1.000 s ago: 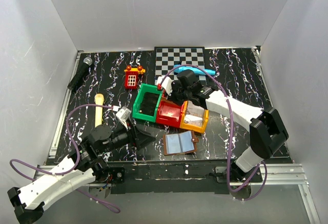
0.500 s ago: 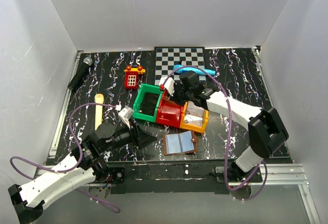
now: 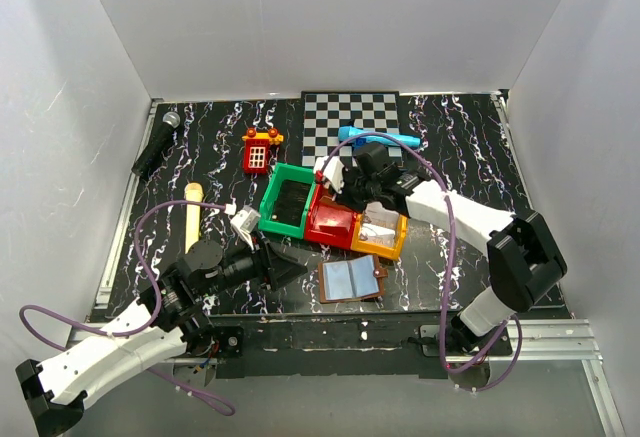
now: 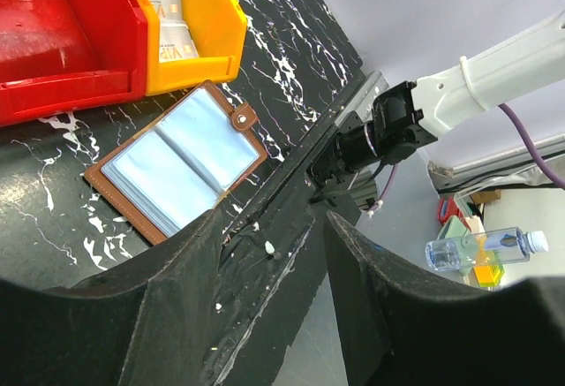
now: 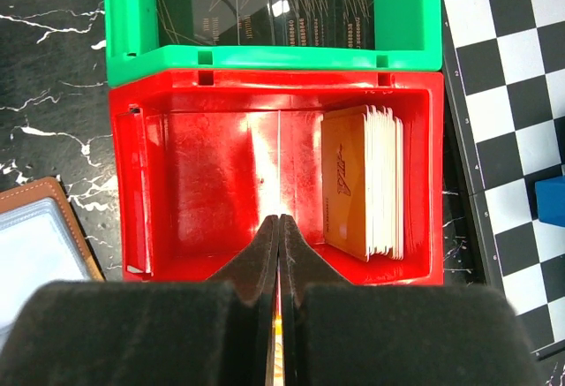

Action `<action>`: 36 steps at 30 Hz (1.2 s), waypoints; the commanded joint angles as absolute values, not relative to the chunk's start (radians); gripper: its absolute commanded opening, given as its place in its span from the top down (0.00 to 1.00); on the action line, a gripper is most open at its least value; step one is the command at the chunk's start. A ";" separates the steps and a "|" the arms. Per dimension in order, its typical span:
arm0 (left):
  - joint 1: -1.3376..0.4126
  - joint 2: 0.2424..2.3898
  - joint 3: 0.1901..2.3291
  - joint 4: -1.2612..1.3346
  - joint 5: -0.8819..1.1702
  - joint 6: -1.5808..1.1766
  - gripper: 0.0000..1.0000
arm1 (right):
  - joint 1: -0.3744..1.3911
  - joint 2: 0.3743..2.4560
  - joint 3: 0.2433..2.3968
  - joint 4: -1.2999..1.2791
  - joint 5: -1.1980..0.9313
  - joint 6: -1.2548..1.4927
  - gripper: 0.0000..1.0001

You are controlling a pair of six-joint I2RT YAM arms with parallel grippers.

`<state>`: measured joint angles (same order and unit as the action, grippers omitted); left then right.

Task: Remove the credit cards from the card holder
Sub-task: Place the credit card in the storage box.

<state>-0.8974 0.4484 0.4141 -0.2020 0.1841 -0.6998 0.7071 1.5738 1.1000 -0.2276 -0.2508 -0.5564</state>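
Right fingers [image 5: 256, 258] pressed together, drifted slightly nearer and right over red bin [image 5: 265, 81] holding stacked credit cards [image 5: 362, 183]. Left fingers [image 4: 177, 298] spread, holding still near open card holder [image 4: 181, 170]; another extraction likely.

A black table [image 3: 465, 127] veined with white fills the middle of the enclosure. 3 plain white panels stand around the table: a back wall [image 3: 330, 17] behind it, a left wall [image 3: 60, 107] and a right wall [image 3: 590, 87] at its sides. Aluminium rails [image 3: 560, 332] frame the table's near edge, and a grey floor [image 3: 350, 407] lies in front of it. The light is even and soft. Past the table's near edge a clear water bottle [image 4: 481, 249] lies amid blurred clutter.
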 commanded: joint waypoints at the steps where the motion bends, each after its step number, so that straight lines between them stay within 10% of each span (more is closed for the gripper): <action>1: -0.893 0.448 0.399 -0.180 0.198 -0.701 0.52 | 0.704 1.513 1.097 -0.247 -0.270 -0.572 0.99; 36: -0.894 0.517 0.414 -0.161 0.198 -0.661 0.52 | 0.704 1.793 1.407 -0.511 -0.206 -0.652 0.99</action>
<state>-0.8974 0.5076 0.4011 -0.1783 0.1940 -0.6838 0.7071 1.7737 1.3521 -0.4755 -0.2066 -0.6334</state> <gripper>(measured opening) 0.482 0.022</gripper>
